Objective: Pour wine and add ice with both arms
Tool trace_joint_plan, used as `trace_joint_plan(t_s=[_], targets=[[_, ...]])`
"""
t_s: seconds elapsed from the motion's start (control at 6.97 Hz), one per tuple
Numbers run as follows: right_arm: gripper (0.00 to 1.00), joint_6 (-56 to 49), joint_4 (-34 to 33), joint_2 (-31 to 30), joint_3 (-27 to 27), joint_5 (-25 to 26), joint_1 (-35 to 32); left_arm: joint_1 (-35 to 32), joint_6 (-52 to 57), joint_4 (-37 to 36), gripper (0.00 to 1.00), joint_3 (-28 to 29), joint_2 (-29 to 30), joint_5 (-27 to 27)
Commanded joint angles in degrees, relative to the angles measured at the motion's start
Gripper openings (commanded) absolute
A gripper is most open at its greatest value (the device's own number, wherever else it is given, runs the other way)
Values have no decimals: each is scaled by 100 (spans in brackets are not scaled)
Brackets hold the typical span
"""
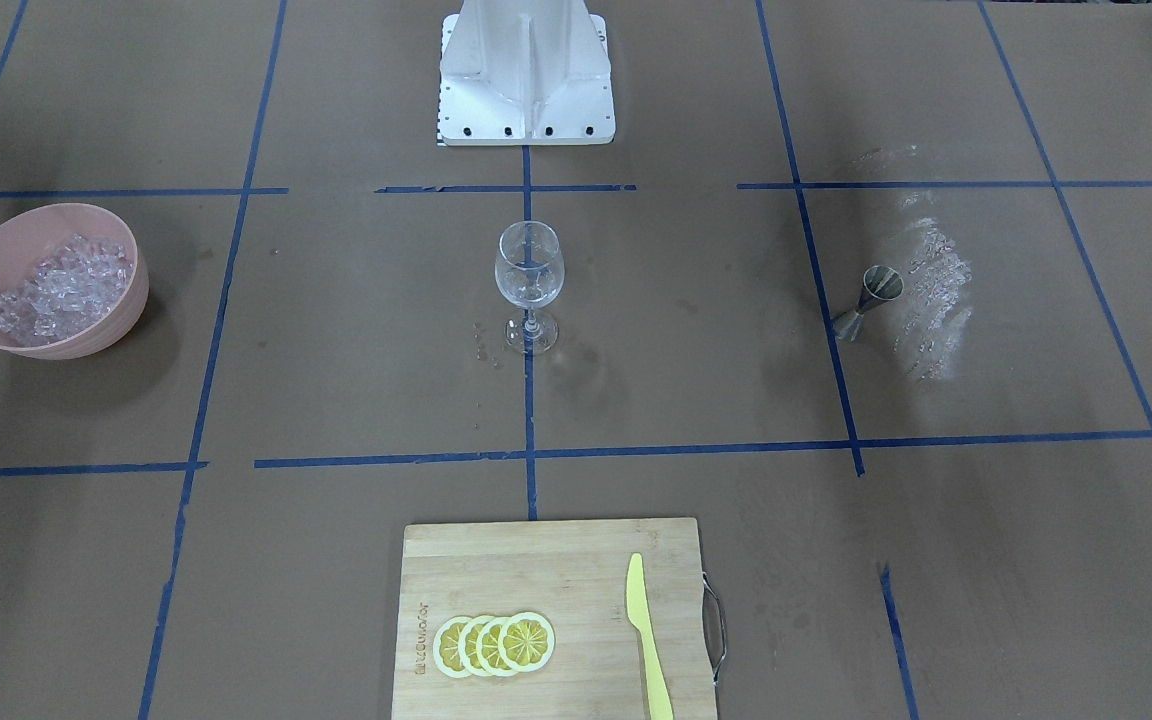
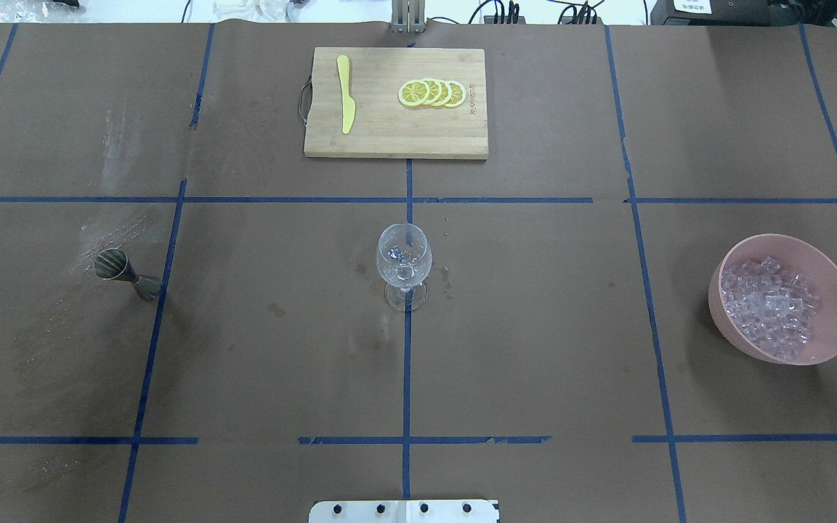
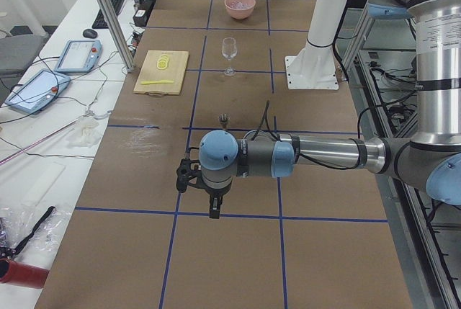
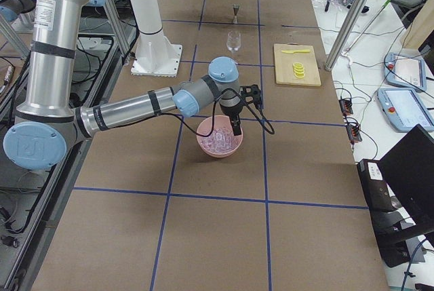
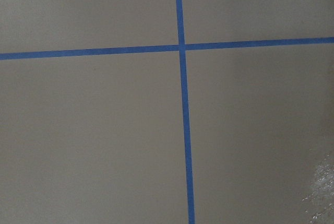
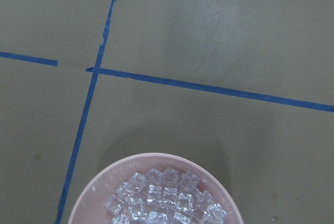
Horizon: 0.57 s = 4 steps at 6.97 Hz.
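**Q:** R gripper (image 4: 237, 132), status?
**A:** Mine hung over the pink bowl (image 2: 716, 290) at table right, ice (image 2: 771, 305) heaped just below. Poised to pick, I'd judge. Jaw gap: can't tell. Load: empty.
**Q:** L gripper (image 3: 214, 214)?
**A:** Hung over bare table, left of the jigger (image 2: 124, 272). Can't tell the jaw gap either; empty too. Wine glass (image 2: 404, 261) stood centre, reachable by both.

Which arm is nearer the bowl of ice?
The right arm: its gripper hangs beside the pink bowl, while the left arm is past the jigger.
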<state>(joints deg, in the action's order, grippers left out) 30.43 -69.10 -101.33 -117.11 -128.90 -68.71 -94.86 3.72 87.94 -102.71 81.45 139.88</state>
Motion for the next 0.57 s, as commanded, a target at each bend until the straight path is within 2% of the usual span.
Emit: trace_joint_plan(t_s=[0.0, 0.14, 0.43], targets=[[99, 1471, 1657, -492, 239, 1039, 1171, 3, -82, 4, 100, -83, 11, 4], [99, 1797, 1985, -546, 450, 1434, 1532, 3, -82, 12, 100, -83, 20, 4], [98, 2247, 2112, -581, 523, 2067, 2104, 3, -82, 12, 100, -83, 37, 13]])
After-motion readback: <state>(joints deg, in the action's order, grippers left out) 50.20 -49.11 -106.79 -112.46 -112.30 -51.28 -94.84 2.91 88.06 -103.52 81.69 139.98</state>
